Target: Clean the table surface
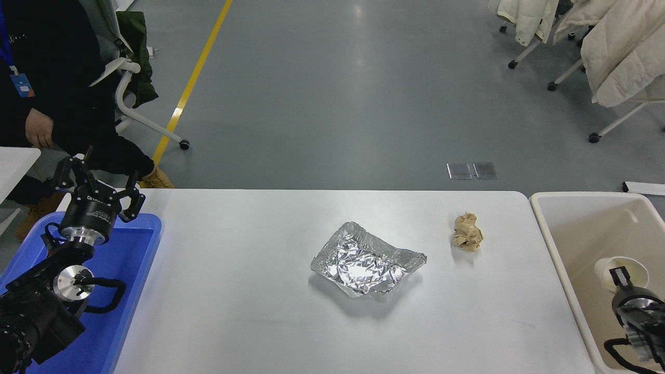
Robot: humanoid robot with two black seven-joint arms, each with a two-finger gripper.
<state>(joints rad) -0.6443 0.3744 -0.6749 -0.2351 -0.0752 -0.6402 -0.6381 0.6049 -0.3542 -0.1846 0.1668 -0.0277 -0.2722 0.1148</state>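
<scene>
Right claw (621, 274): it sits at the lower right, over the cream bin (545, 228), with a finger at or inside the rim of a white paper cup (613, 265). The pictures do not show whether it grips the cup or is parted, so this cannot be told.

Left claw (98, 184): it hangs above the far end of the blue tray (148, 244) at the lower left, fingers spread wide and holding nothing.

The worktop (234, 311) fills the middle of the view, between tray and bin.

Hazards, judged from this layout:
- If the cup is caught on the finger, it may lift out of the bin when the arm rises.
- The foil container (366, 267) is thin and crumpled; a firm pinch is likely to collapse its wall, and a light one may let it slip.
- The paper ball (467, 232) is light and lies near the far edge; a glancing touch could roll it off onto the floor.

Count, near to far:
- claws: two
- cups: one
- bins: one
- trays: one
- foil containers: one
- paper balls: one
- persons at the far left: one (47, 78)
</scene>
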